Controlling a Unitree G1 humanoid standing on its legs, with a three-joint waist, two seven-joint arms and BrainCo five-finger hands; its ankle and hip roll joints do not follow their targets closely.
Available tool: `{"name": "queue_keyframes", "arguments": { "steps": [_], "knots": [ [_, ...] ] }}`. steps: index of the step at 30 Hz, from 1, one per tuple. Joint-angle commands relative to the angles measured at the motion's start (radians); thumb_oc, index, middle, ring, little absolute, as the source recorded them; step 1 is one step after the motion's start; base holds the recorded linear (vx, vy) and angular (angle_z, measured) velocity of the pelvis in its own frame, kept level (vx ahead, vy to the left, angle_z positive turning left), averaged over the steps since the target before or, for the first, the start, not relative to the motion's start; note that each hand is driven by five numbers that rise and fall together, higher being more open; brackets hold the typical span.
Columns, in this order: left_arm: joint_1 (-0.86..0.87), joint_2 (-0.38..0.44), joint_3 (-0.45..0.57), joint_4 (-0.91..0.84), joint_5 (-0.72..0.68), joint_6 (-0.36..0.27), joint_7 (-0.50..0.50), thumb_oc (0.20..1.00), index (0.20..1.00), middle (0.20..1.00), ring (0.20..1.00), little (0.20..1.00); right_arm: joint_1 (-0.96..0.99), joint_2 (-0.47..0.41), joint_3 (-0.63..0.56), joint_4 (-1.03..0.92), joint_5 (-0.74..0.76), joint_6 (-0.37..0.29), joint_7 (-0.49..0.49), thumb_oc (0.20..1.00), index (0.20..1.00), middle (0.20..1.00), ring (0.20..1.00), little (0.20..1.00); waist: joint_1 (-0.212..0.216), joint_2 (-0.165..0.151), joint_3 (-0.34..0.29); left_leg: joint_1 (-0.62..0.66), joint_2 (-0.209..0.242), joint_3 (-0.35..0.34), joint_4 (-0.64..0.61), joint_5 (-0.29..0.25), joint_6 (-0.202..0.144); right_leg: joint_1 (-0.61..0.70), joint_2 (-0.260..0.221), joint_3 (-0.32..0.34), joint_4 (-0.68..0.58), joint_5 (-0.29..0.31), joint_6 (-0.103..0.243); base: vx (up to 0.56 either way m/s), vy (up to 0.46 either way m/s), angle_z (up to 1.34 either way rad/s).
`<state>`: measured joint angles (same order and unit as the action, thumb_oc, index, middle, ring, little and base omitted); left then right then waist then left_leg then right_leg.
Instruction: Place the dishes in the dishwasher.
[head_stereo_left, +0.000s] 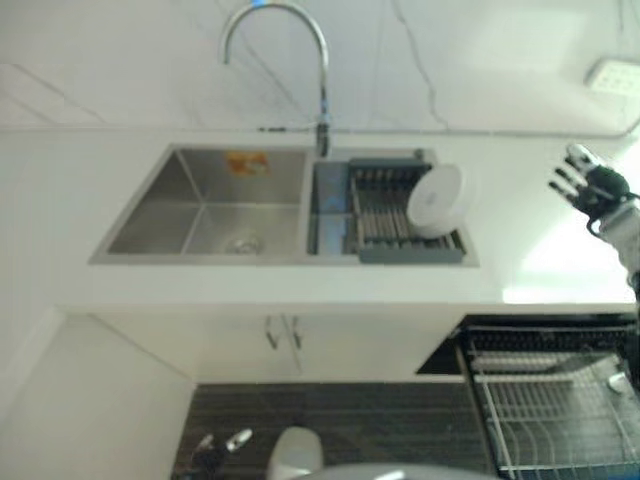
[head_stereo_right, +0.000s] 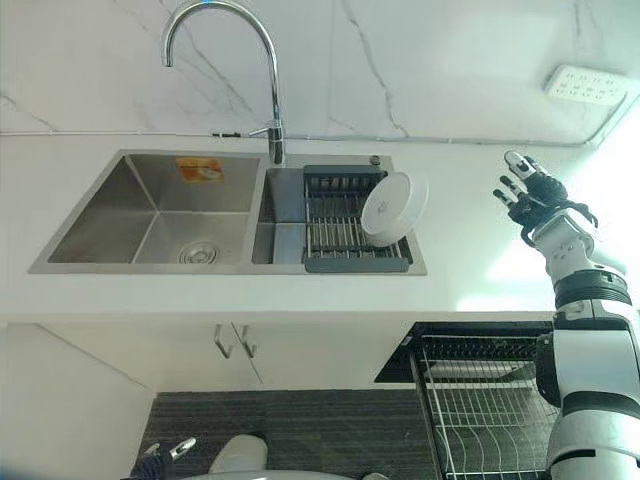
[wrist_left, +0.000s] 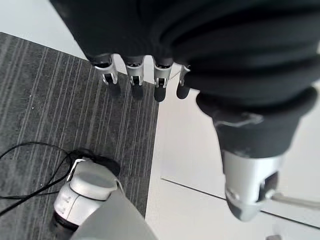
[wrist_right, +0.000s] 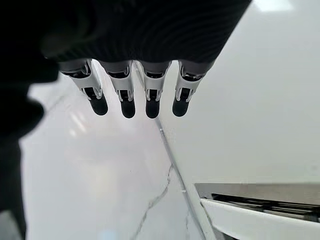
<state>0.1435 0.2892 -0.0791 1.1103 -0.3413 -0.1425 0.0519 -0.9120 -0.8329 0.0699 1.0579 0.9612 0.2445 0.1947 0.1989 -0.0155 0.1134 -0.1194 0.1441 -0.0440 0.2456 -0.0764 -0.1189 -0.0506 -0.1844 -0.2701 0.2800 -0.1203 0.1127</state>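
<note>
Your right robot hand (head_stereo_right: 528, 195) raised over table (head_stereo_right: 480, 230), fingers straight, empty, left robot hand (wrist_left: 145, 75) relaxed too, white plate (head_stereo_right: 393, 208) leaning in sink rack (head_stereo_right: 345, 232), dishwasher rack (head_stereo_right: 485, 400) pulled out below.

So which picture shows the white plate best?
The right eye view: the white plate leans whole on the dark rack in the sink. The left eye view shows the same plate from a slightly different spot. The right wrist view catches a white edge that may be its rim.

White plate (head_stereo_right: 393, 207), dark grey rack (head_stereo_right: 345, 228)
</note>
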Motion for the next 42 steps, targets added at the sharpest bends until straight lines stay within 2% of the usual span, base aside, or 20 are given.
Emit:
{"name": "queue_keyframes", "arguments": {
  "steps": [1, 10, 22, 34, 42],
  "knots": [
    [-0.043, 0.052, -0.045, 0.023, 0.002, -0.031, -0.007, 1.000, 1.000, 1.000, 1.000, 1.000, -0.102, -0.023, 0.022, 0.030, -0.013, -0.019, 0.054, 1.000, 1.000, 1.000, 1.000, 1.000, 0.014, -0.003, -0.030, -0.019, 0.020, 0.035, 0.054, -0.093, -0.024, 0.010, -0.031, 0.013, 0.020, -0.080, 0.025, 0.05, -0.020, 0.07],
    [-0.023, 0.056, -0.050, 0.022, 0.000, -0.036, -0.021, 1.000, 1.000, 1.000, 1.000, 1.000, -0.089, 0.026, 0.025, 0.053, -0.027, -0.035, 0.065, 1.000, 1.000, 1.000, 1.000, 1.000, 0.022, 0.018, -0.024, -0.018, 0.025, 0.035, 0.054, -0.089, -0.026, 0.018, -0.044, -0.002, 0.020, -0.081, 0.028, 0.03, -0.034, 0.04],
    [-0.006, 0.047, -0.053, -0.012, -0.019, -0.018, -0.034, 1.000, 1.000, 1.000, 1.000, 1.000, -0.076, 0.045, 0.034, 0.075, -0.064, -0.036, 0.087, 1.000, 1.000, 1.000, 1.000, 1.000, 0.031, 0.042, -0.009, -0.030, 0.029, 0.023, 0.054, -0.075, -0.037, 0.018, -0.051, -0.015, 0.020, -0.085, 0.024, 0.00, -0.007, 0.03],
    [0.021, 0.051, -0.059, -0.048, -0.028, -0.014, -0.050, 1.000, 1.000, 1.000, 1.000, 1.000, -0.088, 0.034, 0.050, 0.090, -0.074, -0.038, 0.106, 1.000, 1.000, 1.000, 1.000, 1.000, 0.041, 0.060, 0.013, -0.046, 0.020, 0.007, 0.054, -0.064, -0.042, 0.009, -0.059, -0.026, 0.020, -0.080, 0.024, 0.00, -0.004, 0.08],
    [0.044, 0.069, -0.073, -0.122, -0.046, 0.022, -0.064, 1.000, 1.000, 1.000, 1.000, 1.000, -0.077, 0.035, 0.049, 0.082, -0.067, -0.042, 0.119, 1.000, 1.000, 1.000, 1.000, 1.000, 0.044, 0.072, 0.022, -0.049, 0.017, 0.009, 0.054, -0.061, -0.042, 0.011, -0.066, -0.031, 0.020, -0.080, 0.026, 0.03, -0.010, 0.05]
  ]
}}
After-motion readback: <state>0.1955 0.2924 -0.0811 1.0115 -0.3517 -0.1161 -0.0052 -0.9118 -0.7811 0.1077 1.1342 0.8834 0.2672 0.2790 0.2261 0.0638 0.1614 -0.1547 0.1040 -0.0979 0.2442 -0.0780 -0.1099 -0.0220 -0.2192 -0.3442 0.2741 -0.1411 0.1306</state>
